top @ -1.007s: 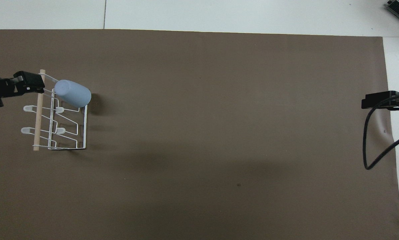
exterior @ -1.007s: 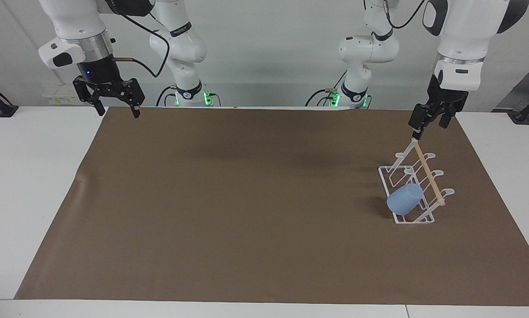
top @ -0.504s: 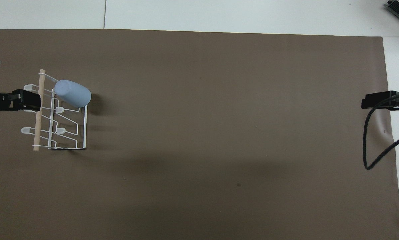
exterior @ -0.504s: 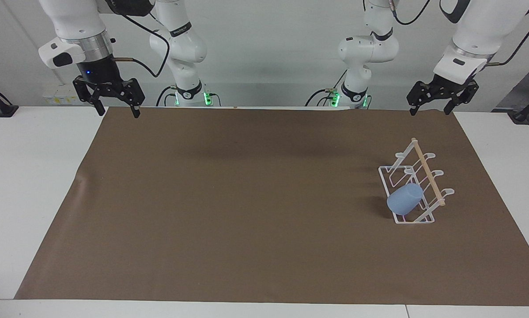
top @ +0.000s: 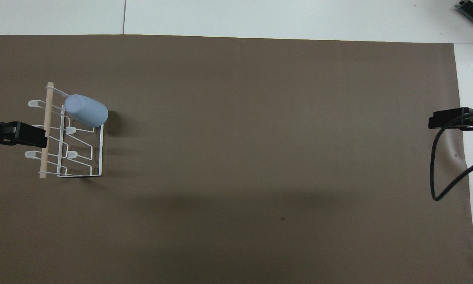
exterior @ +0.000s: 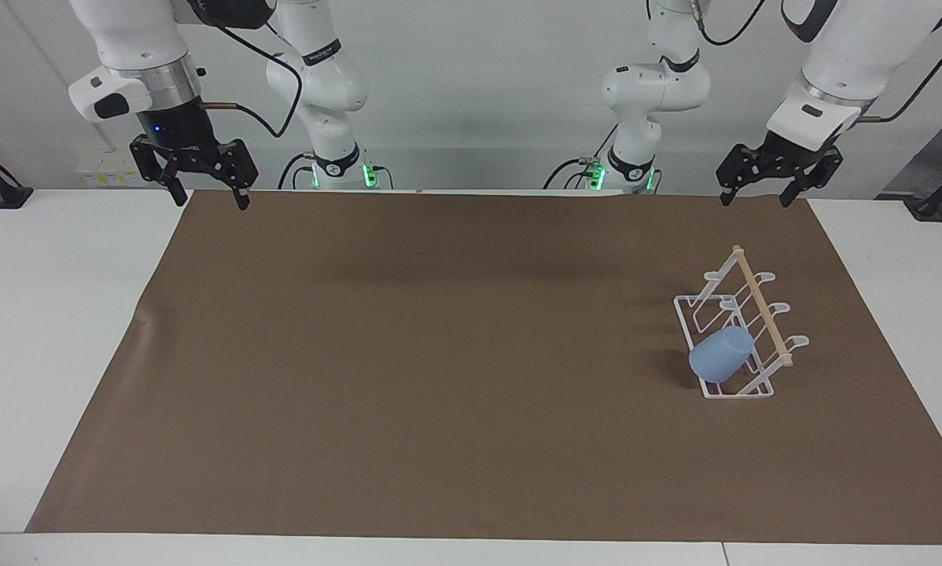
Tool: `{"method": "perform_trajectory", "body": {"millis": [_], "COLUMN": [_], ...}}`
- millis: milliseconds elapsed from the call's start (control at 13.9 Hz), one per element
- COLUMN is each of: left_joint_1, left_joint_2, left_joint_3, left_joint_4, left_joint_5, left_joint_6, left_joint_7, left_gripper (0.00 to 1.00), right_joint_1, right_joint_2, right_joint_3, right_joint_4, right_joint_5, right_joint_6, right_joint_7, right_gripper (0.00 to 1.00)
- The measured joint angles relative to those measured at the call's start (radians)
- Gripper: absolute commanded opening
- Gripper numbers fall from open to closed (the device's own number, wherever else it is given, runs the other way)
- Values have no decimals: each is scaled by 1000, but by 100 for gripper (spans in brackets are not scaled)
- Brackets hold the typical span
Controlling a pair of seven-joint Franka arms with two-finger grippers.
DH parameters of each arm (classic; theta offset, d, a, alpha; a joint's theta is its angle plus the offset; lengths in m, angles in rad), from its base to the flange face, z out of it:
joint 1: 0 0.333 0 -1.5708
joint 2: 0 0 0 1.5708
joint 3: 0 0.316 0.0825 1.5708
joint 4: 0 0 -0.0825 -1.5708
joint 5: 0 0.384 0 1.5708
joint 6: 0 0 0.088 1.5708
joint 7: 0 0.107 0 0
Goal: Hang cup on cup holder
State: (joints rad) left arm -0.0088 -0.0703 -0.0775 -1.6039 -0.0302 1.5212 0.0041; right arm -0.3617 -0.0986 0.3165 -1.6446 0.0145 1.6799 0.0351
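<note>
1. Step in hand: the small light-blue matte plastic cup [exterior: 721, 354] sits tilted, mouth-down, over a slanted prong of the white wire cup holder [exterior: 742, 330], at the holder's end farther from the robots; the hanging appears done, and the next move likely calls only for both arms to keep clear.
2. Left gripper [exterior: 756, 194]: raised above the wire cup holder, at the left arm's end of the bench [exterior: 46, 314]; fingers released, empty.
3. Right gripper [exterior: 208, 196]: waiting near the middle of the mat's side edge at the right arm's end; fingers released, empty.
4. Materials: smooth, handleless, tapering cup; thin looped wire (rectangular base) topped by a light wooden dowel [exterior: 762, 310]; flat, dull mat.
</note>
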Motion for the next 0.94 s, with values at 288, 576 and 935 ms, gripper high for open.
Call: {"method": "perform_trajectory", "body": {"millis": [288,576,935], "left_joint_1": [3,4,7], "left_joint_2": [0,0,0], "left_joint_3": [-3,-6,-9], "left_joint_4": [0,0,0], "left_joint_5": [-35,-26,-12], "left_joint_6": [3,-23,-24], "left_joint_7": [2,39,42], "left_gripper": [100,100,100], "right_joint_1": [0,0,0], "right_joint_2": [0,0,0], "right_joint_3": [0,0,0], "right_joint_4": [0,0,0], "right_joint_5": [0,0,0], "right_joint_6": [0,0,0], "right_joint_7": [0,0,0], "right_gripper": [100,100,100]}}
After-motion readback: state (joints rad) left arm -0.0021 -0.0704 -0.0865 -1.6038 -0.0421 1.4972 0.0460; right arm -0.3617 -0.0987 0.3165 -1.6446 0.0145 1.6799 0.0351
